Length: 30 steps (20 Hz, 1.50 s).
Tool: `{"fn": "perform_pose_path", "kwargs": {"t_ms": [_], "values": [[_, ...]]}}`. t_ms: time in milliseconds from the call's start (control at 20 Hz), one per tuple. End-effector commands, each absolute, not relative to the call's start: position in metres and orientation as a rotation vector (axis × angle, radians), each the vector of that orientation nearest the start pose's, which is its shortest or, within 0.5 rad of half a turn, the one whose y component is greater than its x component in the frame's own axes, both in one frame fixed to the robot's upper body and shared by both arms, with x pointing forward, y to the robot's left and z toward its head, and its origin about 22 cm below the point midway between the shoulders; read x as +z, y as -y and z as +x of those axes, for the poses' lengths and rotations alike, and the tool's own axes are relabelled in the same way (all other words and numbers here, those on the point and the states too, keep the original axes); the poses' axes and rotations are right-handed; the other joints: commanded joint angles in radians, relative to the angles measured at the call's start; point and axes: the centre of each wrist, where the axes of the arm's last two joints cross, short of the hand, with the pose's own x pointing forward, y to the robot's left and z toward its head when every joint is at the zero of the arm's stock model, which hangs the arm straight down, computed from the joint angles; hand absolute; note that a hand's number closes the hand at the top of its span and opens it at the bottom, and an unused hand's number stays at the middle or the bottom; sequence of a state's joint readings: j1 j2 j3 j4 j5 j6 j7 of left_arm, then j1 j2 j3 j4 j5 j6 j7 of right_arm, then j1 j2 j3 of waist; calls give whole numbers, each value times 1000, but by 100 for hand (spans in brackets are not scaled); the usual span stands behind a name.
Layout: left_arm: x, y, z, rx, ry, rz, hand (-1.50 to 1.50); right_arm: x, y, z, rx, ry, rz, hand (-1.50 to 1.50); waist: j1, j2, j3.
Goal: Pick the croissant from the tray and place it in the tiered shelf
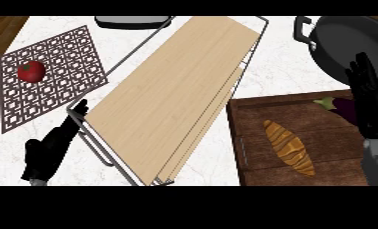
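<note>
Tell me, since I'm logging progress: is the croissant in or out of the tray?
In: the croissant lies flat on the tray, untouched.

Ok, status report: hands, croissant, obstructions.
Left robot hand open beside tiered shelf. Right robot hand open above eggplant. Croissant untouched on tray. Path clear.

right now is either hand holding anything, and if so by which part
Nothing is held. The croissant lies untouched on the tray. The right hand hovers open above the eggplant; the left hand is open beside the tiered shelf.
</note>
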<state>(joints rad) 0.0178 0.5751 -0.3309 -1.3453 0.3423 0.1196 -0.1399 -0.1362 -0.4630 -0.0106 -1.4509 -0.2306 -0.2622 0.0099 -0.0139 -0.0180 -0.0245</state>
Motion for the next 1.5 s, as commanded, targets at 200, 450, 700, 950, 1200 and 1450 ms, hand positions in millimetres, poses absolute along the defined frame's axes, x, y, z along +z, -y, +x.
{"fn": "perform_pose_path", "kwargs": {"t_ms": [200,450,700,950,1200,1450], "values": [[-25,-307,238,-275,1365,197,0,106,423,240,254,1509,-585,-150,-11,15,24],[-39,-280,242,-267,1318,123,0,60,441,230,91,1371,-620,150,5,19,25],[-46,-272,211,-295,1322,114,0,35,412,222,213,1526,-268,-150,19,15,26],[-25,-279,235,-305,1329,117,0,94,398,226,441,1526,-180,-150,6,13,23],[-34,-271,235,-270,1300,127,0,135,370,225,682,1308,-198,-150,2,14,21],[-28,-272,244,-283,1320,121,0,178,357,230,1020,1128,-664,-150,21,19,18]]}}
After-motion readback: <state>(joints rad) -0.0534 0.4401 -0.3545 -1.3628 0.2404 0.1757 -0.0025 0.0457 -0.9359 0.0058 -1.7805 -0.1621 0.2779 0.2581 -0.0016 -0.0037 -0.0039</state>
